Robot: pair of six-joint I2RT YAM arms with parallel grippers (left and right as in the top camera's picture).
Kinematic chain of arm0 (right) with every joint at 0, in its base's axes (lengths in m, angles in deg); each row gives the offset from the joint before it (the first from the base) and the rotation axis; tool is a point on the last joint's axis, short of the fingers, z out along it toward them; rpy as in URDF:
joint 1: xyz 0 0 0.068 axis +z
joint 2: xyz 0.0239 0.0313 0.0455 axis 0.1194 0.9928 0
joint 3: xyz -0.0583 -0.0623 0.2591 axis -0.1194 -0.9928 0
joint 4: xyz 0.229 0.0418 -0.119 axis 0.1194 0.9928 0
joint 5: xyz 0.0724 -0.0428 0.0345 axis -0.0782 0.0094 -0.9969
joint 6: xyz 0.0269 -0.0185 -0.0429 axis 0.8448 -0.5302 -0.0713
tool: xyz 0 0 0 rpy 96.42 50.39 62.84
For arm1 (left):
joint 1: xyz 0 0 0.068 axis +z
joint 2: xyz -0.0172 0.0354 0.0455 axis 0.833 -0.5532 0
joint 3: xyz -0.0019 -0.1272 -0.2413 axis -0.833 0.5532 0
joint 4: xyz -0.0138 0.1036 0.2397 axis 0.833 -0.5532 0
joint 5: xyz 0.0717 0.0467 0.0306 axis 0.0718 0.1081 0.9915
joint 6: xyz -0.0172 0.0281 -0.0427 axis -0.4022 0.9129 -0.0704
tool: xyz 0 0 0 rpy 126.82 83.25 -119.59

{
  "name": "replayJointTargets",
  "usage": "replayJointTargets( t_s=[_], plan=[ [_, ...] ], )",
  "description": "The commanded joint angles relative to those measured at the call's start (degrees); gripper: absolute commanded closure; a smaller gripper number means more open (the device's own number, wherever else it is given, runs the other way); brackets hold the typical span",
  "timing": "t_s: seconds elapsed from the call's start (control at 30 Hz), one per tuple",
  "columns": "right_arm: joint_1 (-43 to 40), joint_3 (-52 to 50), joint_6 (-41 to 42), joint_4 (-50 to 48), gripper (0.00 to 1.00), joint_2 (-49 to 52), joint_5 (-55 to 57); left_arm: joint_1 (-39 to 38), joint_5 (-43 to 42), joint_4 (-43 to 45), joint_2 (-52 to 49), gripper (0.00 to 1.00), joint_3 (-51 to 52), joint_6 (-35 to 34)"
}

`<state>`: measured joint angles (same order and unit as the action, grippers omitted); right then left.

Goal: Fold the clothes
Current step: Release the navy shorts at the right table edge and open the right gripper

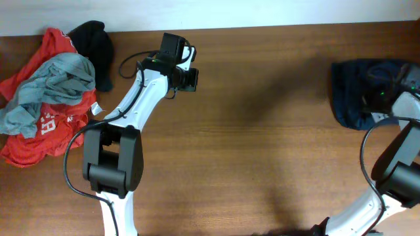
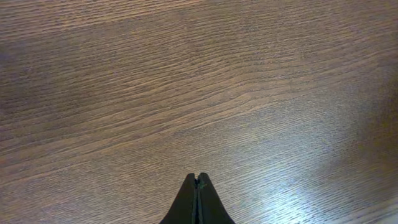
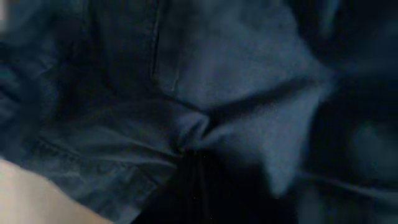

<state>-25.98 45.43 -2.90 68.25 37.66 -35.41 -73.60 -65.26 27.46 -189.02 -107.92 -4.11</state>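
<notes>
Bunching in closed right jaws, navy garment (image 3: 236,81)

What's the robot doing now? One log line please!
left gripper: shut, over table | right gripper: shut on navy garment | garment: bunched, unfolded

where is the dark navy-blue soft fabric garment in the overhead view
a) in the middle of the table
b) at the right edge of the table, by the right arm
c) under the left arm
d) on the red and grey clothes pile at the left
B: the dark navy-blue soft fabric garment lies bunched at the right edge of the brown wooden table, and the right tool pinches its cloth.
</notes>
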Motion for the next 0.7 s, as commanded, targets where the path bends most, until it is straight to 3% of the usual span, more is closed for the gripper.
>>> replayJointTargets(
  t_s=[0.0, 0.2, 0.47, 0.5, 0.57, 0.67],
  plan=[
    [-1.4, 8.2, -5.4, 4.1, 0.85, -3.2, -1.3, -0.1, -0.6, 0.1, 1.2, 0.99, 0.0, 0.3],
    [-1.3, 21.0, -12.0, 16.8, 0.81, -6.3, -2.3, -0.1, -0.6, -0.4, 2.0, 0.99, -0.3, 0.3],
    [-1.3, 34.5, -22.6, 28.9, 0.72, -12.4, -15.1, 0.4, 0.1, -1.8, 10.2, 0.99, -2.8, 1.4],
    [-1.3, 36.8, -24.9, 31.9, 0.56, -14.4, -16.9, 0.5, 0.1, -1.9, 13.1, 0.93, -2.8, 2.9],
    [-1.2, 39.3, -26.6, 36.3, 0.41, -17.0, -17.0, 0.6, 0.3, -2.0, 16.9, 0.79, -2.8, 5.0],
    [-0.8, 41.3, -30.9, 42.1, 0.34, -21.9, -17.0, 0.7, 0.7, -2.3, 22.5, 0.5, -2.8, 8.1]
  ],
)
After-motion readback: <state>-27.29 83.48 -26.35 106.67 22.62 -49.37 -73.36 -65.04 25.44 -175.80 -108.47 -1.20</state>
